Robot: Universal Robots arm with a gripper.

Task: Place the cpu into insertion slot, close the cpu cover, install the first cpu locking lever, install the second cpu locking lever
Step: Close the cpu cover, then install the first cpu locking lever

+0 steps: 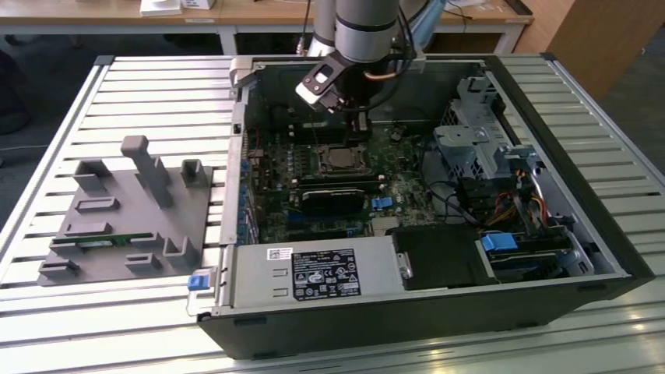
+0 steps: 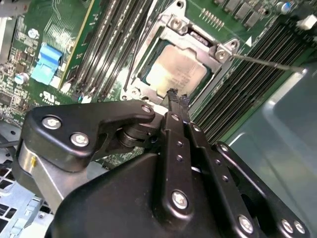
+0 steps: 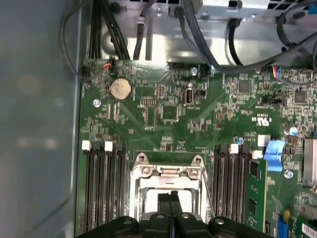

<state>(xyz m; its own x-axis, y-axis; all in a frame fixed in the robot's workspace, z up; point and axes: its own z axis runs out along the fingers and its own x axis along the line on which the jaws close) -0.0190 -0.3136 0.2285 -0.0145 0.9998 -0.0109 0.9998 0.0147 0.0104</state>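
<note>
Tool [image 2: 176, 95] closed, poised near seated cpu [image 2: 181, 69]

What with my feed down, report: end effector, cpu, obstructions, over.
End effector shut, tips over cpu cover edge. Cpu seated, cover down around it. Thin lever rod juts over memory slots.

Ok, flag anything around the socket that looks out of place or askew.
One locking lever juts away from the cpu cover across the memory slots, apparently not latched. The cpu itself sits square under the cover; nothing looks damaged.
</note>
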